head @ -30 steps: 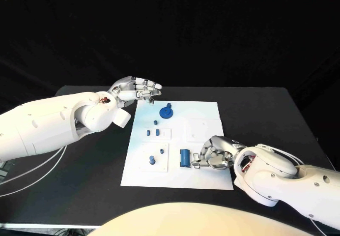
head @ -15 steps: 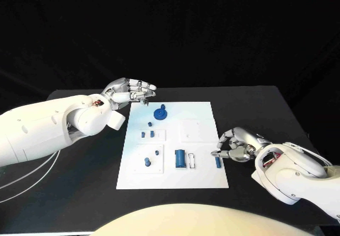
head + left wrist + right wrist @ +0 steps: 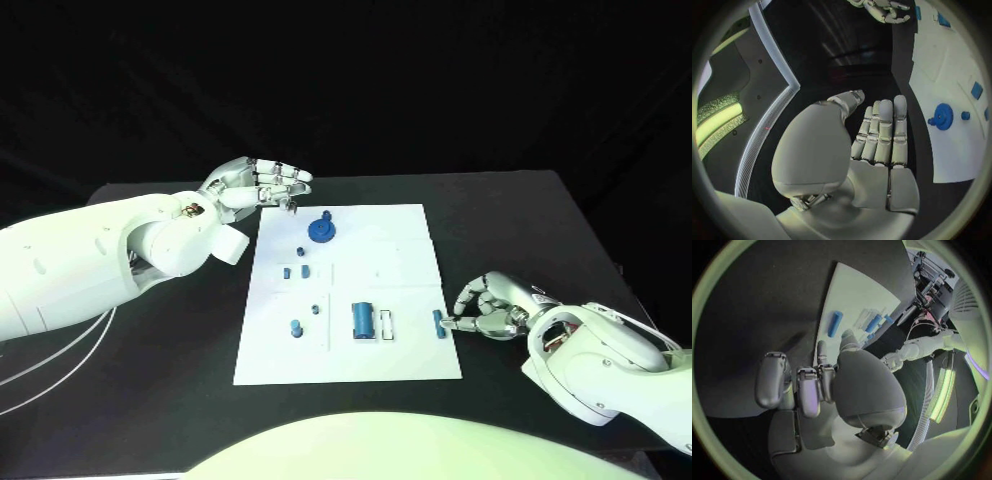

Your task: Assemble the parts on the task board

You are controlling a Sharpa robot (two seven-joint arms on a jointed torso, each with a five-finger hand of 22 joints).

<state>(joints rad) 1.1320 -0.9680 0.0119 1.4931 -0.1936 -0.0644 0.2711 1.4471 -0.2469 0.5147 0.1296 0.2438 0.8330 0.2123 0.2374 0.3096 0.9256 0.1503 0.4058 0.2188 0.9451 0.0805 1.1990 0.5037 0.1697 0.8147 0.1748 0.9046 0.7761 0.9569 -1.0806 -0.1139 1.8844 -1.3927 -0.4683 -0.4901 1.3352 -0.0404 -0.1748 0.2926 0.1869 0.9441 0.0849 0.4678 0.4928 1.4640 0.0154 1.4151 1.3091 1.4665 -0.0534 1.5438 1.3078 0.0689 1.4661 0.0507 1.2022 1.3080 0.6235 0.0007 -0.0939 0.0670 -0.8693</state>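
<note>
The white task board [image 3: 404, 235] lies in the middle of the table. On it are a round blue part [image 3: 323, 231] near the far end, a blue block [image 3: 362, 320] beside a white slot, and several small blue parts [image 3: 294, 327]. A thin blue bar [image 3: 438, 323] lies at the board's right edge. My right hand [image 3: 488, 308] sits just right of that edge with its fingers curled; its fingertips come close to the bar. In the right wrist view the bar [image 3: 835, 323] lies flat, apart from the hand [image 3: 817, 375]. My left hand [image 3: 260, 185] hovers off the board's far left corner, holding nothing, fingers straight [image 3: 879, 135].
Black table [image 3: 548, 230] surrounds the board on all sides. The left wrist view shows the round part [image 3: 943, 116] and a small peg [image 3: 965, 115] on the board [image 3: 942, 55]. My left forearm [image 3: 101, 250] hangs over the table's left side.
My right hand has drawn back to the right, from the blue block to the board's right edge, where the thin blue bar now lies. My left hand has stayed in place.
</note>
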